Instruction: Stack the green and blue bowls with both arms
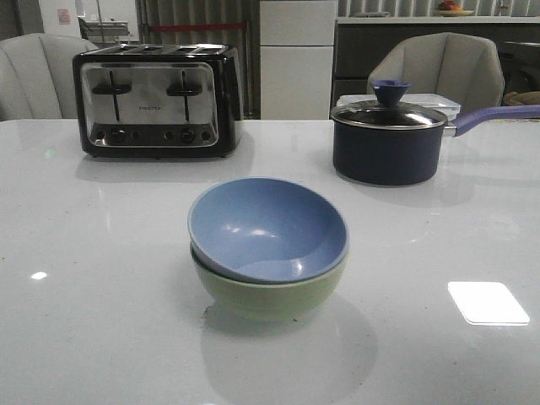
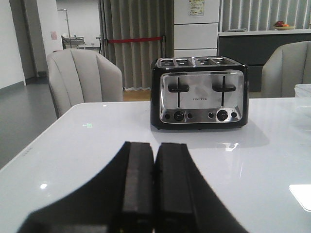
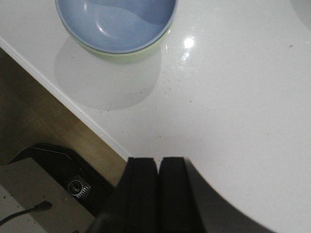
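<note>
Left gripper (image 2: 154, 194) pressing its jaws flat together on nothing, hovering low over the white table (image 2: 97, 145), facing a black-and-chrome four-slot toaster (image 2: 199, 92) straight ahead. Right gripper (image 3: 158, 194) likewise pinching shut and empty, hanging above the table's near edge, wood flooring and a dark base unit (image 3: 73, 179) showing beneath it.

Sitting out beyond the right gripper's fingertips: blue bowl (image 1: 267, 228) nesting inside green bowl (image 1: 268, 291), slightly tilted, rims not quite level. Neither arm touching the pair.

Looking, by judgement, like stacking already done and both arms resting clear (nothing further needed, except perhaps a nudge to seat the blue bowl squarely).

Farther off, a dark lidded saucepan (image 1: 388, 139) with purple handle standing well apart from the bowls. Glossy tabletop catching ceiling-light glare (image 1: 488, 302); grey padded chairs (image 2: 85, 80), curtains and a counter lying beyond.
</note>
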Controlling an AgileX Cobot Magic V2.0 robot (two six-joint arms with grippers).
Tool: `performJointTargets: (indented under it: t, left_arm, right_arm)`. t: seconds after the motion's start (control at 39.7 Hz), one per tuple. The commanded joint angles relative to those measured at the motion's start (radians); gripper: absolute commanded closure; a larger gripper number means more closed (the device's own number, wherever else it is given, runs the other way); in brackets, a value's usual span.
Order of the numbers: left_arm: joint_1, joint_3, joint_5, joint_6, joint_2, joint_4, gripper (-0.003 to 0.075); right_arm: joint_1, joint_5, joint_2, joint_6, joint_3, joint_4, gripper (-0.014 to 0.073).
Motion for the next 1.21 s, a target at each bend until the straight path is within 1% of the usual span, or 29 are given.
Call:
performJointTargets:
  t: [0.0, 0.18, 0.28, 0.4, 0.6, 0.68, 0.78, 0.93, 1.13, 1.18]
  left_arm:
    - [-0.004, 0.005, -0.086, -0.005, -0.019, -0.006, 0.0623]
    - [-0.004, 0.005, -0.086, -0.005, -0.019, -0.006, 0.0623]
    - [-0.004, 0.005, -0.086, -0.005, -0.019, -0.006, 0.0623]
    - [-0.004, 0.005, -0.086, -0.005, -0.019, -0.006, 0.0623]
    - [-0.004, 0.005, -0.086, -0.005, -0.019, -0.006, 0.0623]
    - [-0.004, 0.005, -0.086, -0.005, -0.019, -0.006, 0.0623]
    - [-0.004, 0.005, -0.086, -0.005, -0.019, -0.006, 0.0623]
    - [-0.004, 0.005, -0.086, -0.005, -0.019, -0.006, 0.0623]
    - [-0.004, 0.005, -0.086, -0.005, -0.019, -0.006, 0.0623]
    - [-0.004, 0.005, -0.086, -0.005, -0.019, -0.006, 0.0623]
  right_arm:
    - [-0.009, -0.048, -0.008, 0.0, -0.031, 0.01, 0.054]
    - [-0.009, -0.048, -0.008, 0.0, -0.031, 0.01, 0.054]
    - [-0.053, -0.078, -0.055, -0.005, -0.024, 0.001, 0.054]
    - [-0.189, -0.167, -0.173, -0.005, 0.025, 0.001, 0.054]
    - [-0.405, -0.438, -0.416, -0.005, 0.225, 0.001, 0.054]
    - [-0.46, -0.522, -0.515, -0.005, 0.315, 0.001, 0.054]
    - [-0.516, -0.587, -0.654, -0.005, 0.419, 0.001, 0.054]
    - [-0.533, -0.637, -0.788, -0.005, 0.544, 0.001, 0.054]
    - [-0.527, -0.742, -0.865, -0.005, 0.676, 0.001, 0.054]
    - [-0.522, -0.728, -0.865, -0.005, 0.675, 0.001, 0.054]
